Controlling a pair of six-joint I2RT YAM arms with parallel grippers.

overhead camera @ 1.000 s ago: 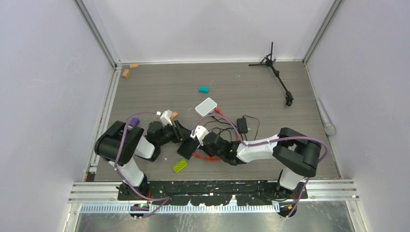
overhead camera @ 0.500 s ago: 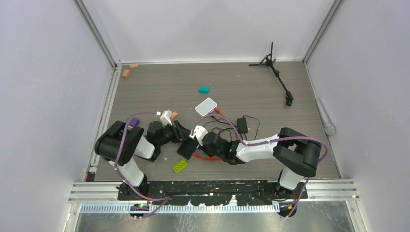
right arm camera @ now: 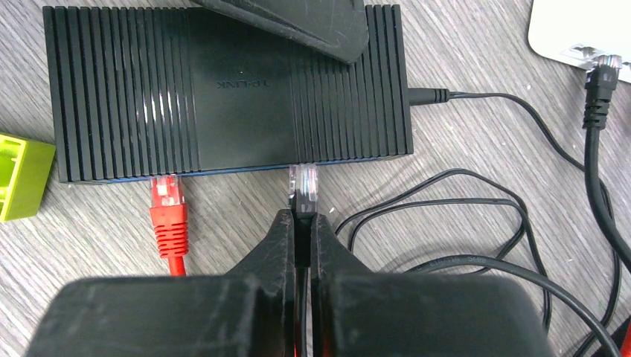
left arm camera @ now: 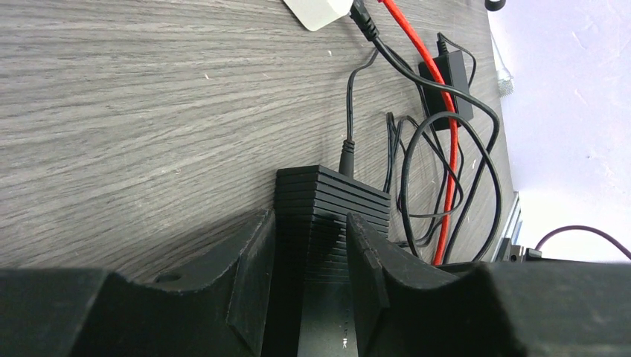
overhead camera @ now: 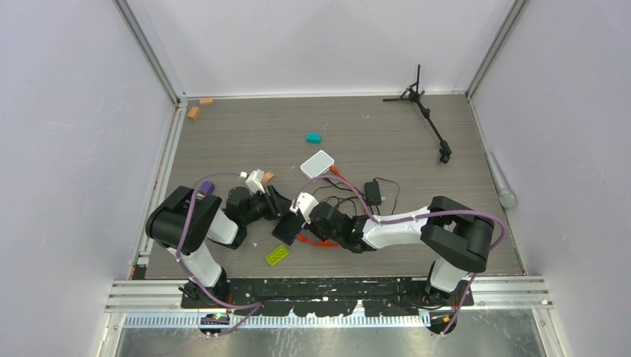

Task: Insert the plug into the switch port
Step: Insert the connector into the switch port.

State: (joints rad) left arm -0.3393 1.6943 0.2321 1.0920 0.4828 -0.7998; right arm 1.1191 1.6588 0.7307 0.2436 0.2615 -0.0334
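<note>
On the grey wood-grain table (overhead camera: pixel 372 126), two arms meet at the lower centre of the overhead frame over a black ribbed switch (right arm camera: pixel 223 89). The left gripper (left arm camera: pixel 311 223) straddles the switch body, its jaws partly closed against both sides. In the right wrist view one of its fingers lies across the switch's top edge.

The right gripper (right arm camera: pixel 301 219) is pinched almost shut on the plug (right arm camera: pixel 303 182), holding it just behind the clear tip. The tip touches the switch's front face at the middle of that frame, with most of its clear body outside, so it does not look seated. A red plug (right arm camera: pixel 167 201) already sits in a port to its left.

The main risk is likely to be the switch sliding or twisting away under the push if the left hold slips. The tip would then jam on the port's lip.

A lesser risk is the black wire loops (right arm camera: pixel 461 193) at lower right, which lie close to the right fingers and could snag or drag.

The smallest concerns the plug itself. Held by so narrow a pinch, it could pivot and enter crooked, and its latch side cannot be made out.
</note>
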